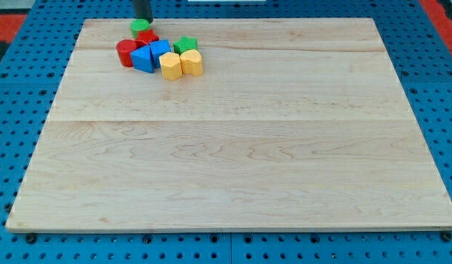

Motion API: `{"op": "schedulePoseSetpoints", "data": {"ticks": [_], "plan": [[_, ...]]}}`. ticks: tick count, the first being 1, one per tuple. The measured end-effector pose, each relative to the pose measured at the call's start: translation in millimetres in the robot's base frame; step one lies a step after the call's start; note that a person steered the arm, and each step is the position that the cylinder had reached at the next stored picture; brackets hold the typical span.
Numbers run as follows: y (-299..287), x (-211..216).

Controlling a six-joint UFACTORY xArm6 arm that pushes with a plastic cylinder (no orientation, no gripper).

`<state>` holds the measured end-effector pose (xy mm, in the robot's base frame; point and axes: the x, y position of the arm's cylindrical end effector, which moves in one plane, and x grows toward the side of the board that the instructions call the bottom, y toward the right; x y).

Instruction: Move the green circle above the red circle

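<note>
my tip [141,19] is seen at the view's top, touching the green circle [140,27], which lies just above the red circle [126,53] on the worktop [233,139]; no claw is fitted

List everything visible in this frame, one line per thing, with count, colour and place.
green circle: 1, green, top of the cluster, near the board's top edge
red circle: 1, red, cluster's left end
red star: 1, red, just below the green circle
blue blocks: 2, blue, cluster's middle
green star: 1, green, cluster's right
yellow blocks: 2, yellow, cluster's bottom right
wooden board: 1, light wood, on blue pegboard
my tip: 1, dark, at the green circle's top edge
</note>
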<state>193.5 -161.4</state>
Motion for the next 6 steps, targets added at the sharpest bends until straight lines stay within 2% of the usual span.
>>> {"op": "schedulePoseSetpoints", "data": {"ticks": [2,4,5,6], "plan": [[-10.7,0.0],[-22.5,44.5],[-53.3,44.3],[-82.7,85.8]]}}
